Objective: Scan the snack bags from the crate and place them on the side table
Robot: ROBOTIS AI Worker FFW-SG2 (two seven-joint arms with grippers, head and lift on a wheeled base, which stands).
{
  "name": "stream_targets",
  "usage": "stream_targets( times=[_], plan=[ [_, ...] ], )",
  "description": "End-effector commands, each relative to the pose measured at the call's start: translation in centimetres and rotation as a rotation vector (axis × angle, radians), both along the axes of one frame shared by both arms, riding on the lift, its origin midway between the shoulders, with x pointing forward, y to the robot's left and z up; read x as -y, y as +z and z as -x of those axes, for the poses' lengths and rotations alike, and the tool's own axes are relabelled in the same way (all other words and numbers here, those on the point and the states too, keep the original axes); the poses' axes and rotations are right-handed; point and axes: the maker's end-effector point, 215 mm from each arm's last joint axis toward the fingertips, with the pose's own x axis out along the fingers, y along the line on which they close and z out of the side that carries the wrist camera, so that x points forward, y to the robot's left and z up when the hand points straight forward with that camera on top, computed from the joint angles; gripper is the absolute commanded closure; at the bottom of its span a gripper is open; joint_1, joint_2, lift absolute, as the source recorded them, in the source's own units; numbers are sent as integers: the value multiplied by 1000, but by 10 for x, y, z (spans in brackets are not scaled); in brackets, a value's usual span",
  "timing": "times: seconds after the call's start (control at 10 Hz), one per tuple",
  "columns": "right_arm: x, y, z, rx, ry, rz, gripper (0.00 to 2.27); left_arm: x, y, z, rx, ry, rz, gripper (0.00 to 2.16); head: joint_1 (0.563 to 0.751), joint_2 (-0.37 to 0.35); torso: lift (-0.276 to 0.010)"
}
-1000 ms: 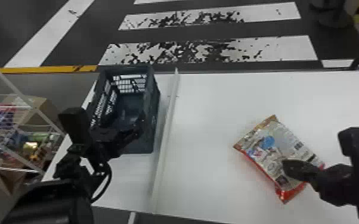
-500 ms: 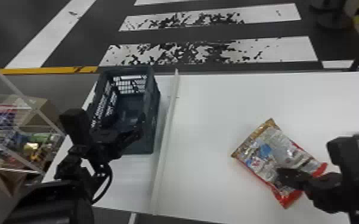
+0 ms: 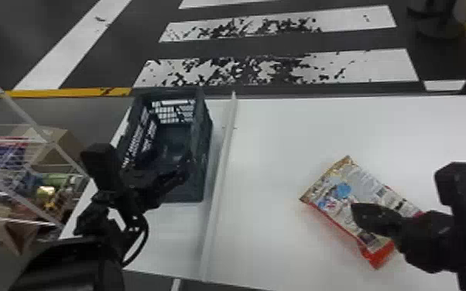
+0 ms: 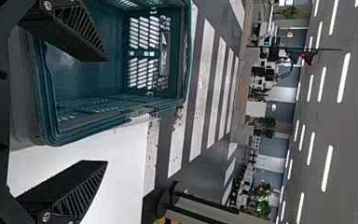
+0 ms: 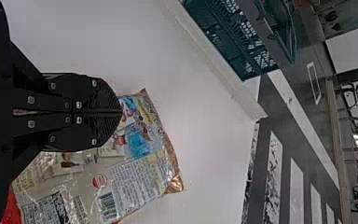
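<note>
Head view: snack bag [image 3: 340, 189] lies on the white table [image 3: 274, 135] at about 4 o'clock from centre, gold end toward 10 o'clock, red end toward 4. Right gripper [image 3: 358, 214] overlaps the bag; left gripper [image 3: 178, 178], at 8 o'clock, overlaps the near part of the dark crate [image 3: 201, 166]. Crate stands at 9 o'clock, open side up. White strip [image 3: 218, 178] runs from 12 to about 7 o'clock, between crate and bag. Wire rack [image 3: 27, 118] at 9 o'clock; striped floor [image 3: 251, 48] at 12. Left wrist view: left gripper [image 4: 107, 111] released, its two ribbed black fingers spread wide; one shows against the crate's teal interior, the other against white tabletop. Right wrist view: right gripper [image 5: 121, 112] clenched, fingers meeting along their length, in front of the bag. Bag lies beneath, barcode and small print facing up; contact between fingertips and bag cannot be told. Crate is across the strip from the bag, well apart from it.
</note>
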Motion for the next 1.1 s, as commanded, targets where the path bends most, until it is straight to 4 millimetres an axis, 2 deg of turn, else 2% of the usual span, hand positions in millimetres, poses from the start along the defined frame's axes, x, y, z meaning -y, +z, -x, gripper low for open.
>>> stream_targets(
  times=[0.0,0.2,0.5,1.0],
  plan=[
    [-19,-4,5,2,44,15,2246,1,2,0,4,1,1,90,695,261,-94],
    [-40,-17,4,-1,100,51,2246,1,4,0,7,0,0,90,695,287,-94],
    [-61,-46,-4,-21,163,119,2246,1,1,1,1,0,1,90,695,325,-94],
    [-67,-66,-36,-13,157,191,2246,1,2,1,-1,1,-4,97,695,333,-94]
  ],
)
